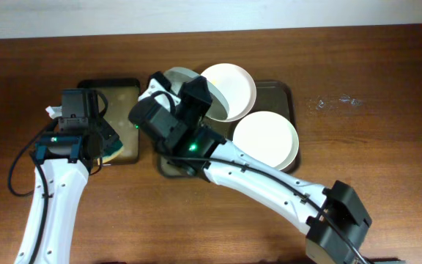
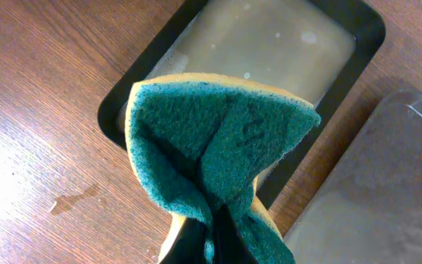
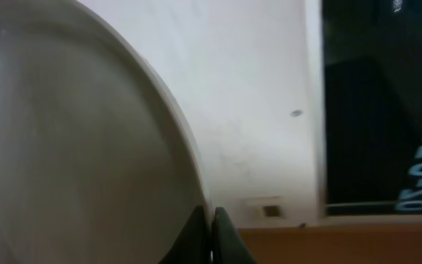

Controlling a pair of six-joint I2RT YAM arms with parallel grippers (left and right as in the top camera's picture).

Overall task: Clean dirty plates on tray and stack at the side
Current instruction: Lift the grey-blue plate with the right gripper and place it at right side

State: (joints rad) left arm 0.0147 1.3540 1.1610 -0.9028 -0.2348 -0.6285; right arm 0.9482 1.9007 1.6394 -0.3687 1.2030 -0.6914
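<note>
**Asker:** Where is the plate you are working on?

**Arm:** My right gripper (image 3: 212, 220) has it. The two fingers are pressed together on the rim of the held plate (image 3: 72, 147), and only this thin edge is between them. From above, the plate is at the back left end of the tray (image 1: 282, 88), partly hidden under my wrist. I judge that it is tipped up and not lying flat. How far it is off the tray I cannot tell.

**Asker:** And the other two?

**Arm:** The back plate (image 1: 233, 84) reaches over the back rim of the tray. The front plate (image 1: 267, 139) lies flat at the right end.

**Asker:** What about your other arm?

**Arm:** My left gripper (image 2: 212, 238) is clamped on the sponge (image 2: 218, 139). The sponge is folded with the green rough side outward. It hangs above the small black tray (image 2: 269, 44), just beside the big one.

**Asker:** How will the plate behave when you wipe it?

**Arm:** It is stiff and smooth, and I think also breakable. I cannot tell if it is ceramic or hard plastic. The rim looks slippery, and most of the weight sits away from my fingers. So a push from the sponge could turn the plate in the grip, or slide it out.

I would keep the hold on the raised rim, as deep as the lip allows. I would wipe with light pressure, close to the pinch. The sponge is soft and gives way, which helps. A fall onto the worktop (image 1: 387, 59) is the risk.
</note>
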